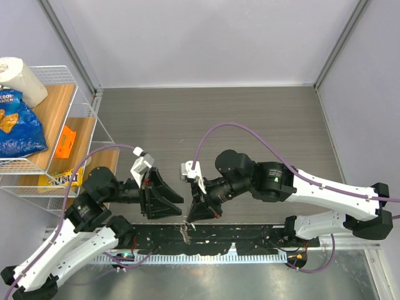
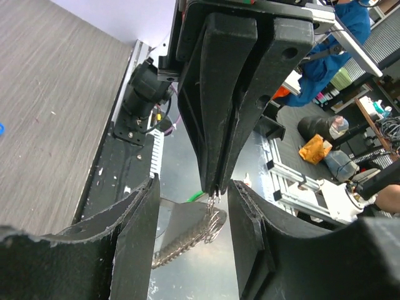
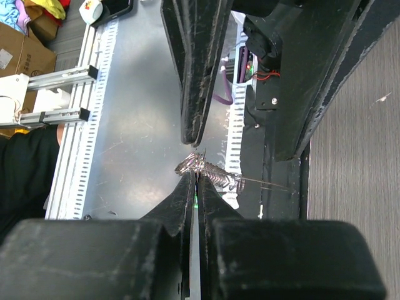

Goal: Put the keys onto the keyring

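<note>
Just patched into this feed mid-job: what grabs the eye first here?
Low in the top view the two claws meet tip to tip. The right claw is shut on a small silver metal piece, apparently the keyring, which dangles from its tips. The left claw stands open to either side of it. At far left, a wire shelf holds a blue snack bag.

Bright even light, soft shadows, mild glare

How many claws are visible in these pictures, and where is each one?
2. The left claw stands open on both sides of the right claw, which is shut on the keyring. None seems hidden.
</note>
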Controlling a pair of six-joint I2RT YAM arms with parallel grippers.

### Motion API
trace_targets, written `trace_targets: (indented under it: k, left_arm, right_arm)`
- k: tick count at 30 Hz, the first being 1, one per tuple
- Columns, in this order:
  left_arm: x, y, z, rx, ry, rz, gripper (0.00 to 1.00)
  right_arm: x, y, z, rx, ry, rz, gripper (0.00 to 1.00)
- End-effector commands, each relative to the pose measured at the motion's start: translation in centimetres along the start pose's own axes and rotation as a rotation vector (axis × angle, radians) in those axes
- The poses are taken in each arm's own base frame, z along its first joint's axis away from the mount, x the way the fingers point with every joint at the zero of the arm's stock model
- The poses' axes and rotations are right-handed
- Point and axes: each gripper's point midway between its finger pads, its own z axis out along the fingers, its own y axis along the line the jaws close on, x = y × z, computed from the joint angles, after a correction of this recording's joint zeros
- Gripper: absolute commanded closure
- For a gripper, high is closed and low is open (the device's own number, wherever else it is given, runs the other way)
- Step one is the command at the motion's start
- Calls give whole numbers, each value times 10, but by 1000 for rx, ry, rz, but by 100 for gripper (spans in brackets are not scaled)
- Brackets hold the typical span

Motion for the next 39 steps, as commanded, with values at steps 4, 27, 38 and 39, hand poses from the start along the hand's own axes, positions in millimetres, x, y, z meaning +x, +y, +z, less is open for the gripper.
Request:
trace_targets:
  k: [4,27,38,39]
  left_arm:
    - [13,-8,-2,59,59,-10,49]
    - [37,-5,-9,60,117,-43,60]
    - [40,-2,-9,49,125,-46,66]
    - [41,-1,-9,49,125,-47,67]
  right_arm:
    - [-19,6,0,-29,-41,-24,95]
    - [-27,-9,14,-29,-47,15,95]
    - [-28,-11,16,-28,-44,19,95]
    - [-29,-11,17,-27,-44,17,95]
